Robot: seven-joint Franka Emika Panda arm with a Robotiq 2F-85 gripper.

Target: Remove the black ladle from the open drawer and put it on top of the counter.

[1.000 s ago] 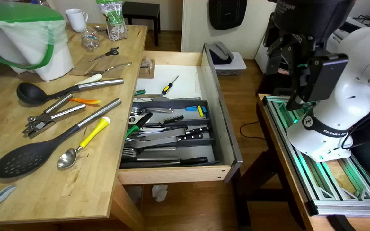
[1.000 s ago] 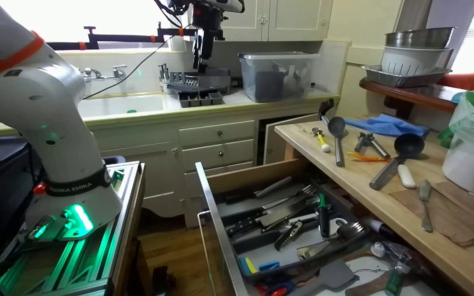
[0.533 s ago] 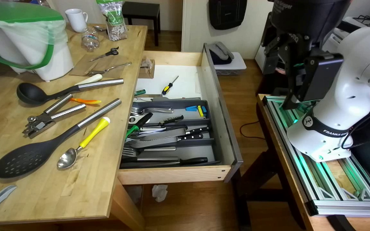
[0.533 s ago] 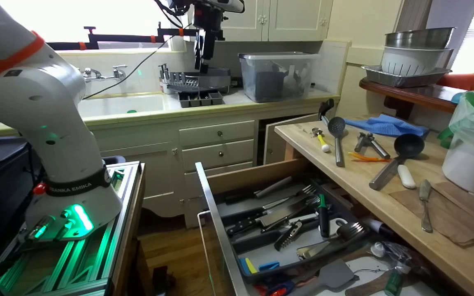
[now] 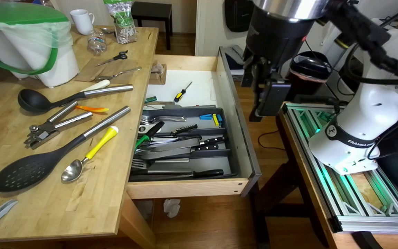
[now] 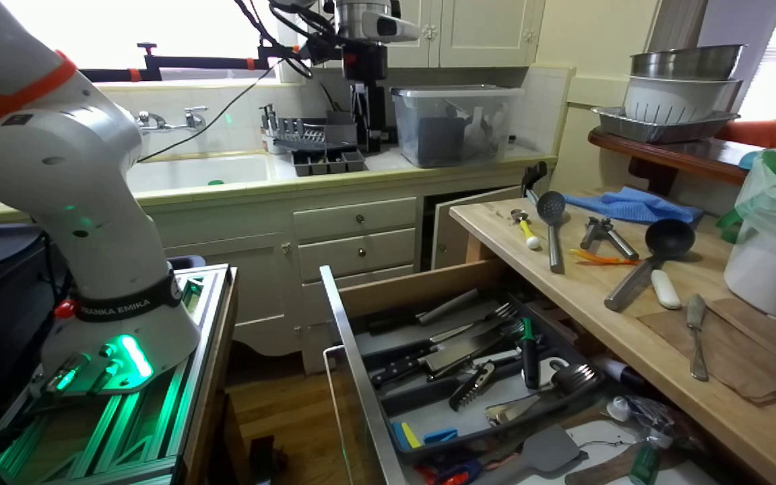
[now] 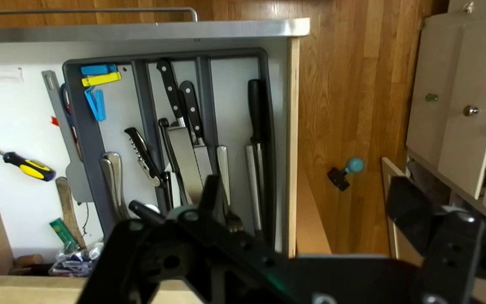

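The drawer is open beside the counter; it also shows in the wrist view. Its grey tray holds knives, forks and other utensils. The all-black ladle with a large bowl is not clearly seen. A black handle lies in the tray's end compartment in the wrist view, beside metal handles; I cannot tell whether it belongs to the ladle. My gripper is open and empty, in the air near the drawer's front. Its fingers stand wide apart in the wrist view.
On the counter lie a round-bowled ladle with a metal handle, a slotted spoon, a yellow-handled scoop and a can opener. A white bucket stands there. The drawer's front panel is near the gripper.
In an exterior view my gripper has moved left towards the drawer. In an exterior view it is also lower and further right. The utensils have not moved.
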